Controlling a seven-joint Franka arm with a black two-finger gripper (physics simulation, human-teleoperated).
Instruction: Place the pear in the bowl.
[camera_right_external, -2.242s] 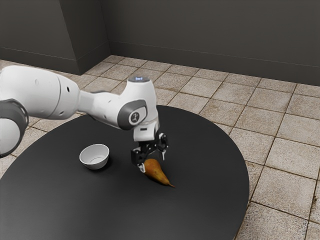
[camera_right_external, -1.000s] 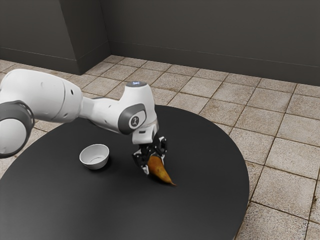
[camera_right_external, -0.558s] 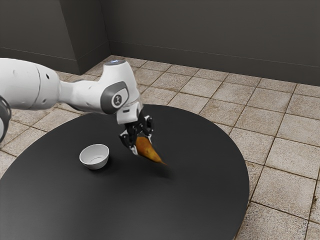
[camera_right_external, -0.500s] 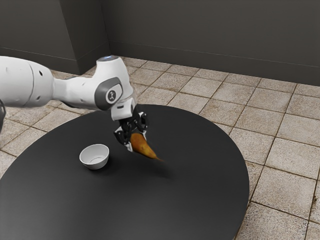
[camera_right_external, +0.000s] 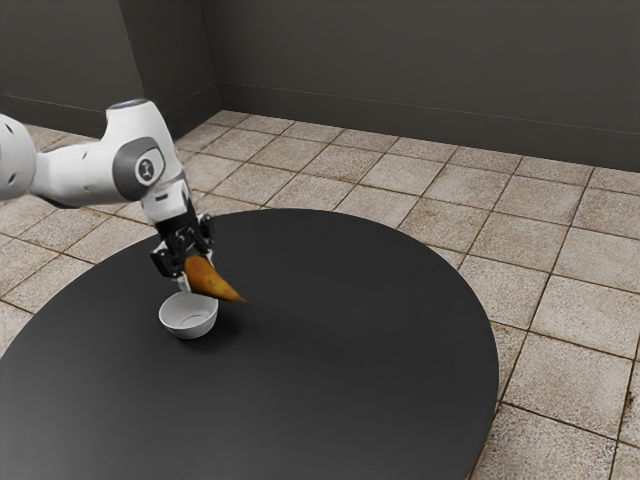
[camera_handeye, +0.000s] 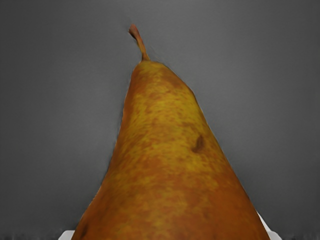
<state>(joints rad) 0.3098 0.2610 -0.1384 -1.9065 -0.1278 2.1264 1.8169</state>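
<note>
My black gripper (camera_right_external: 195, 268) is shut on the thick end of the orange-brown pear (camera_right_external: 213, 281), holding it up off the table. In the exterior view the pear tilts, its stem end pointing down toward the exterior view's right. The white bowl (camera_right_external: 188, 318) stands upright on the table, and the pear overlaps the upper edge of its rim in that view; the exact height between them is hard to judge. In the wrist view the pear (camera_handeye: 167, 150) looms large, stem pointing away from my hand, and bits of white show at either side of its thick end.
A round black table (camera_right_external: 350, 380) carries the bowl. Its curved edge runs along the exterior view's right, with tiled floor (camera_right_external: 560, 330) beyond. Dark walls (camera_right_external: 420, 80) stand behind.
Since the earlier frames, my gripper has taken hold of the pear, lifted it from the table and carried it toward the exterior view's left, up to the bowl. The bowl has stayed in place.
</note>
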